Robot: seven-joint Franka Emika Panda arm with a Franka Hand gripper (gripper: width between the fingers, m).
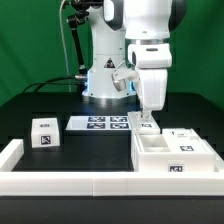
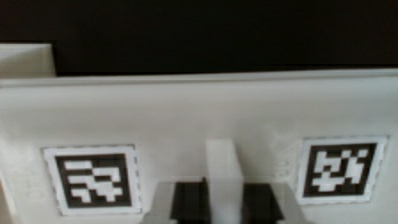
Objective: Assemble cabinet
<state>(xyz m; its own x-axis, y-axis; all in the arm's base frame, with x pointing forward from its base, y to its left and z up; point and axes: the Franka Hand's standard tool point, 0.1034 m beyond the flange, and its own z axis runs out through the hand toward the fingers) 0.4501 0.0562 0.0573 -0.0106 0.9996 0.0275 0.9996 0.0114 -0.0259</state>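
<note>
The white cabinet box [image 1: 176,152] lies at the exterior view's right, with open compartments and tags on its faces. My gripper [image 1: 147,119] is down at the box's far corner, on the side toward the exterior view's left. In the wrist view a white cabinet panel [image 2: 196,110] fills the lower two thirds of the picture, with one tag [image 2: 89,180] on one side and another tag [image 2: 340,167] on the other. A thin white ridge [image 2: 226,160] stands between them. My gripper [image 2: 228,198] has its dark fingers [image 2: 189,202] pressed close on both sides of this ridge. A small tagged white block [image 1: 43,133] sits apart at the exterior view's left.
The marker board [image 1: 100,123] lies in front of the robot base. A long white border rail [image 1: 90,185] runs along the front edge. Another rail [image 1: 10,155] runs along the exterior view's left. The black table surface [image 1: 90,150] lies between them.
</note>
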